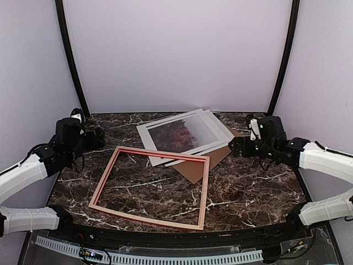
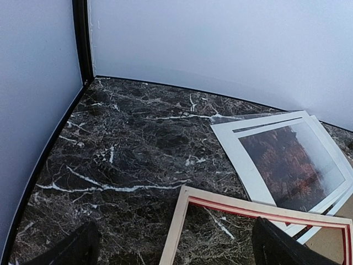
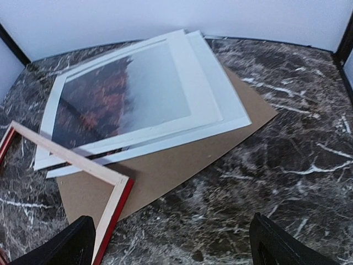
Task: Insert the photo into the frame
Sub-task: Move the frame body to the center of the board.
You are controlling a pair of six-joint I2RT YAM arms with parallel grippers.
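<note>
The frame (image 1: 205, 190) lies flat in the middle of the table, pale wood up with red showing at its edges. Its far side rests over the photo (image 1: 182, 132), which lies face up at the back on a stack of sheets. My left gripper (image 1: 99, 137) hovers open and empty left of the frame's far left corner (image 2: 185, 201). My right gripper (image 1: 234, 146) hovers open and empty right of the stack. In the left wrist view my gripper (image 2: 174, 254) faces the photo (image 2: 287, 160). In the right wrist view my gripper (image 3: 171, 248) faces the photo (image 3: 121, 88) and the frame corner (image 3: 113, 196).
A pale grey sheet (image 3: 231, 110) lies under the photo, and a brown backing board (image 1: 207, 160) lies under both, also seen in the right wrist view (image 3: 182, 160). The dark marble table (image 1: 253, 187) is walled by white panels at back and sides.
</note>
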